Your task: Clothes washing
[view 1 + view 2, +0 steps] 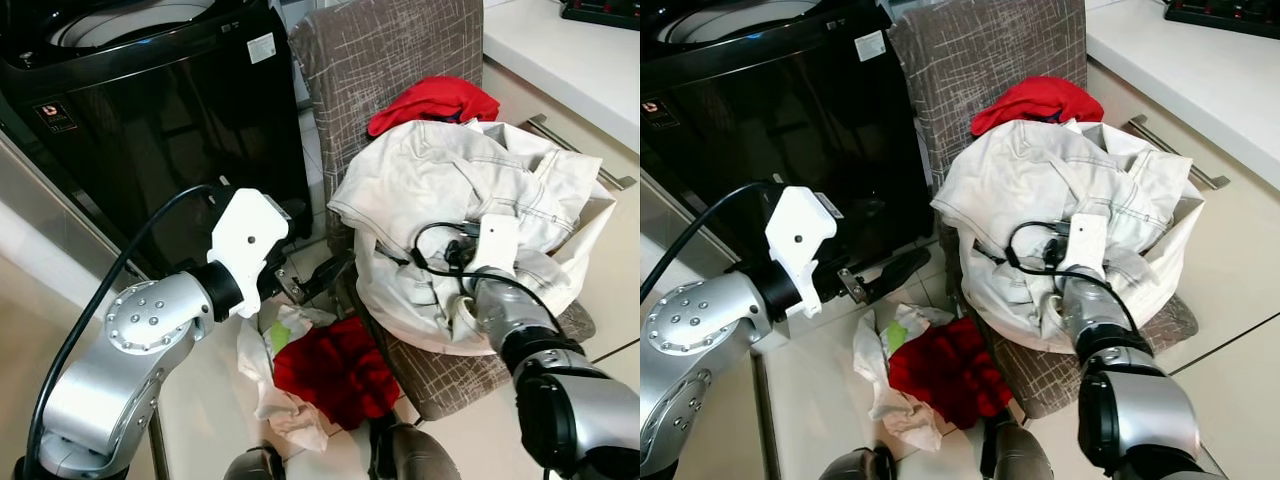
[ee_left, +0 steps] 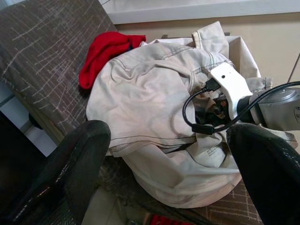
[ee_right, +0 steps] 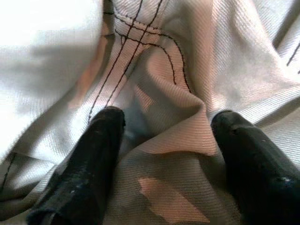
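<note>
the right claw (image 3: 164, 154) is pressed into the cream jacket (image 1: 450, 190), its two fingers (image 3: 84, 164) spread wide with a raised fold of cloth between them, not yet pinched; that looks like the setup for a grab. the jacket is heaped on the grey chair (image 1: 400, 60), with a red garment (image 1: 435, 100) behind it at the far side. the left claw (image 1: 305, 285) hovers wide and empty to the left, between the chair and the black washing machine (image 1: 150, 110), probably waiting to help. another red cloth (image 1: 335, 370) and a pale cloth (image 1: 270, 385) lie on the floor (image 1: 200, 400) near the chair. the machine carries a small white sticker (image 1: 261, 47) and a corner label (image 1: 55, 115), too small to read.
</note>
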